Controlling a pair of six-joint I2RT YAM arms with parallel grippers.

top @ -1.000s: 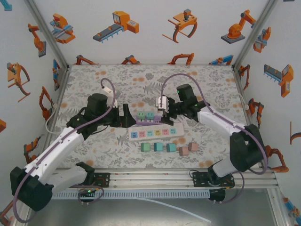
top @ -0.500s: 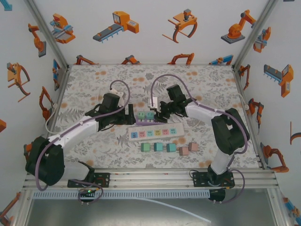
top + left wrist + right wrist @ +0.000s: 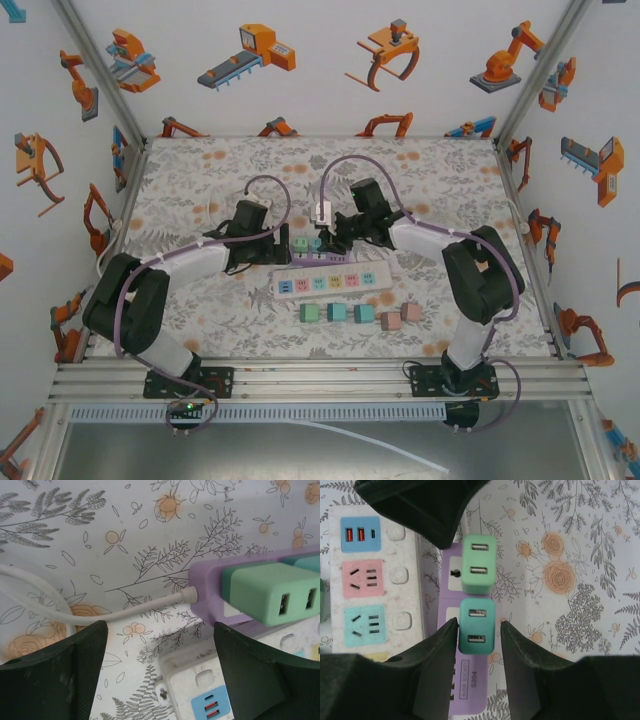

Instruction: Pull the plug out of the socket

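teal plug point(image 3: 476, 615) framed, not clamped
right tool point(image 3: 479, 626) straddles the teal plug in the purple socket strip point(image 3: 465, 680) mid-counter, jaws barely wider than it. left tool point(image 3: 160, 630) gapes empty by its cord end. likely stiff, slick, light: pinch flat sides, pull straight

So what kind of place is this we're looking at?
Most likely a robot lab test cell, not a home: white walls covered in orange robot stickers, aluminium frame posts at the corners, and a left arm and right arm bolted to a rail by a floral table cover.
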